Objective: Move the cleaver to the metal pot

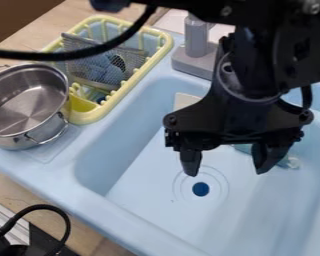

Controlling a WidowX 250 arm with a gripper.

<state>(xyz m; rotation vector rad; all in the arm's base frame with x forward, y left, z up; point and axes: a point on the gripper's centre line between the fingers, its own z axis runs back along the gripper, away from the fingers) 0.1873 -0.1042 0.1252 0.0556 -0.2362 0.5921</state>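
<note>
- Gripper (227, 170): open, unloaded, above sink (102, 175).
- Cleaver (187, 100): probably the pale, part-hidden piece near sink's far-left inner corner.
- Remaining: grasp, lift, transfer to metal pot (29, 105), left edge.

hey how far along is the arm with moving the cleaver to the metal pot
Nothing looks done: the metal pot has no cleaver on its visible bottom. The claw hangs open over the sink, holding nothing. Grasping, carrying and placing seem left, though I can't tell for certain where the cleaver lies.
</note>
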